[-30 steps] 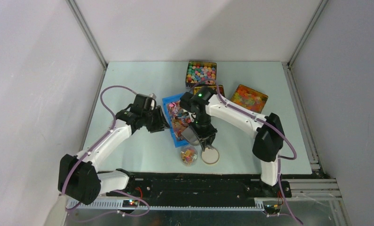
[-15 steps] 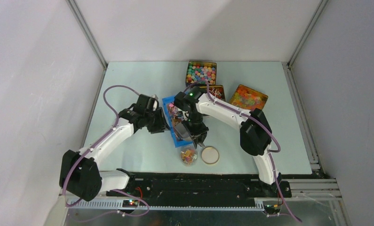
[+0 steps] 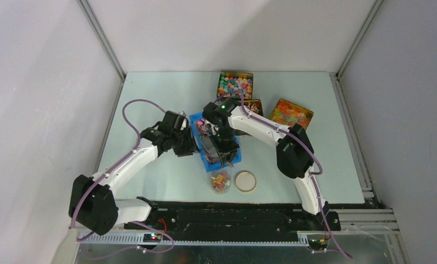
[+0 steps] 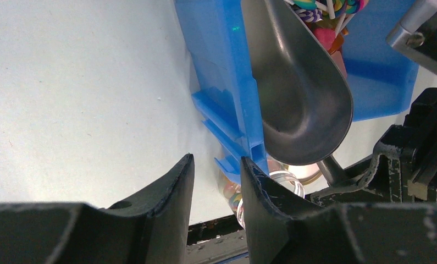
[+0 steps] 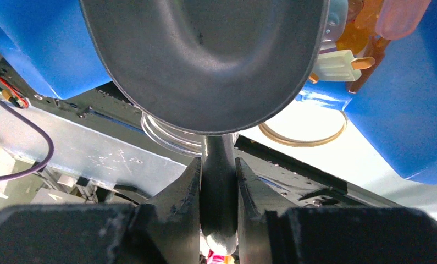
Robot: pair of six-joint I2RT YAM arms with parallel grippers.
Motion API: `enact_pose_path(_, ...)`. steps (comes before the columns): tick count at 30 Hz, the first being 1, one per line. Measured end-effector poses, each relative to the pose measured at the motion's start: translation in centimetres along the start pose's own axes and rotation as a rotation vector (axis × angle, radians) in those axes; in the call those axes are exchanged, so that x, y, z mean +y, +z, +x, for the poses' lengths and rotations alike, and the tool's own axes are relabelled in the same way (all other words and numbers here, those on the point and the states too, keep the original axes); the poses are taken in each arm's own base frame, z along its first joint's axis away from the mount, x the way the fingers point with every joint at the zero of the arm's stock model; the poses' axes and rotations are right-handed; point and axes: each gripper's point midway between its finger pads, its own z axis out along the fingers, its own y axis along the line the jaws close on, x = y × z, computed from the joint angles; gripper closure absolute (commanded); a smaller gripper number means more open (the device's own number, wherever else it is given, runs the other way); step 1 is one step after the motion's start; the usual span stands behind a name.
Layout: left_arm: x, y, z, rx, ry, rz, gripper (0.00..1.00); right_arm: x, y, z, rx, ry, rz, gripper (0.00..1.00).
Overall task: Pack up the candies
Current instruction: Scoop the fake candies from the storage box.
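Note:
The candies (image 3: 203, 128) lie in a blue bin (image 3: 232, 149); they also show in the left wrist view (image 4: 321, 10) and the right wrist view (image 5: 342, 61). My right gripper (image 3: 225, 157) (image 5: 219, 165) is shut on the handle of a metal scoop (image 3: 209, 147) (image 5: 205, 55), whose empty bowl hangs over the bin. A clear jar (image 3: 220, 181) (image 5: 166, 127) holding some candies stands just in front of the bin. My left gripper (image 3: 186, 144) (image 4: 216, 162) is at the bin's left rim, jaws a little apart, with the rim's corner (image 4: 227, 164) between the tips.
The jar's lid (image 3: 245, 181) (image 5: 304, 132) lies right of the jar. At the back stand a tin of pastel balls (image 3: 235, 85), a half-hidden tin (image 3: 252, 104) and a tin of orange jelly pieces (image 3: 291, 114). The base rail (image 3: 232, 217) runs along the near edge.
My right arm has carried the scoop left and back, from above the lid to over the blue bin. The left arm has barely moved.

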Motion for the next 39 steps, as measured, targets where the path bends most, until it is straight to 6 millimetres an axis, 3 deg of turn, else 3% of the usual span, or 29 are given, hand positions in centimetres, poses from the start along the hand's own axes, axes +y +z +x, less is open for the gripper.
enact_pose_path(9, -0.2, -0.6, 0.0, -0.019, 0.001, 0.009, 0.58, 0.4, 0.0, -1.4, -0.035, 0.025, -0.055, 1.0)
enact_pose_path(16, -0.6, -1.0, 0.2, -0.037, -0.011, 0.033, 0.58, 0.2, 1.8, -2.6, -0.103, 0.005, -0.086, 1.0)
enact_pose_path(33, -0.6, -1.0, 0.4, -0.038, -0.019, 0.036, 0.59, 0.8, 1.6, -2.7, -0.181, 0.046, -0.164, 1.0)
enact_pose_path(39, -1.1, -2.1, 0.0, -0.074, -0.012, 0.067, 0.57, 0.3, 1.2, -0.9, -0.152, 0.034, -0.136, 1.0)
